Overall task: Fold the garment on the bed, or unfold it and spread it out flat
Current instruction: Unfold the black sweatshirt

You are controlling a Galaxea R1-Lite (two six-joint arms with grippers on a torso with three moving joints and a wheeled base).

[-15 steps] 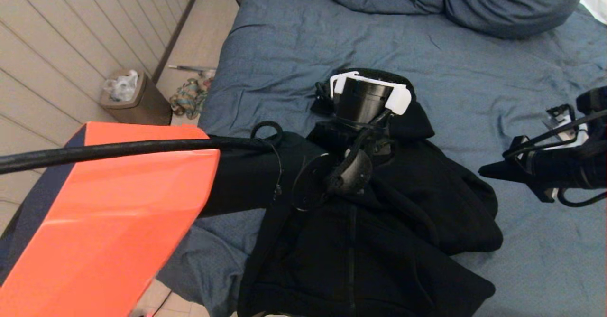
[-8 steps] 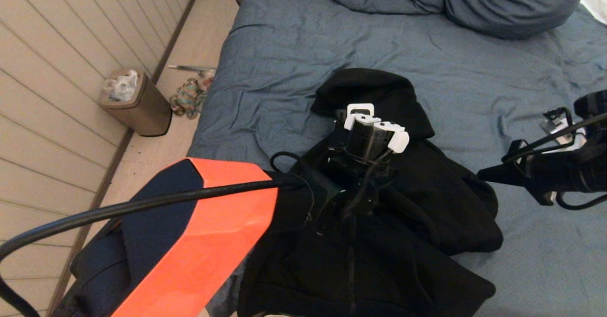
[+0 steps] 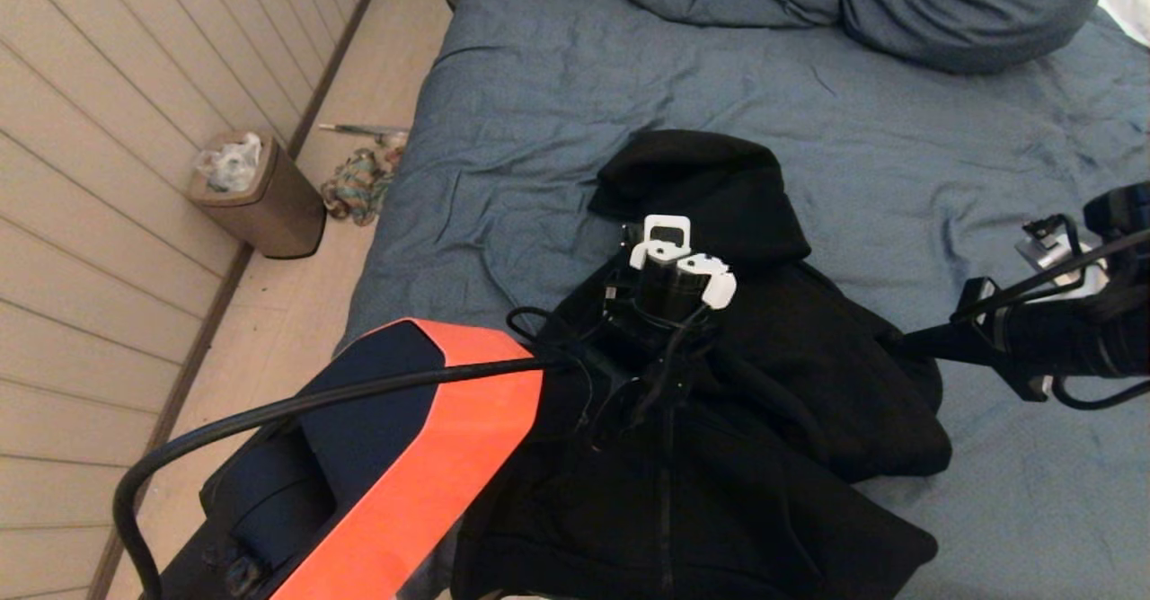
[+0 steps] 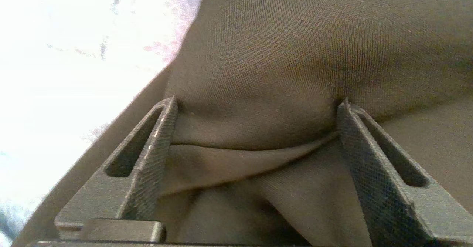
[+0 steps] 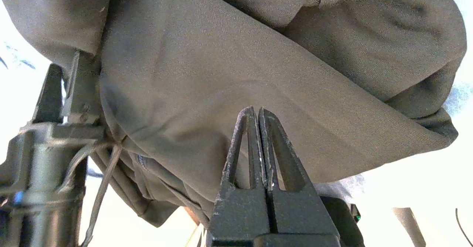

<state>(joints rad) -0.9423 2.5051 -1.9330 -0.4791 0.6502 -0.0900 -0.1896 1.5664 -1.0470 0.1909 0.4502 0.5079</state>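
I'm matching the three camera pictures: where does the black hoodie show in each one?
Head view: the garment lies crumpled at lower centre on the bed.
Left wrist view: the garment fills most of the picture.
Right wrist view: the garment spans the upper and middle picture.
Shared landmark: the left tool, over the fabric.

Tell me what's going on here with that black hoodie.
The robot is working on the black hoodie, which lies rumpled on the blue bed. Its left gripper is open, pressed down into a fold of the fabric near the hood. The right gripper is shut, its tips at the hoodie's right edge. The hoodie is neither folded nor spread flat.
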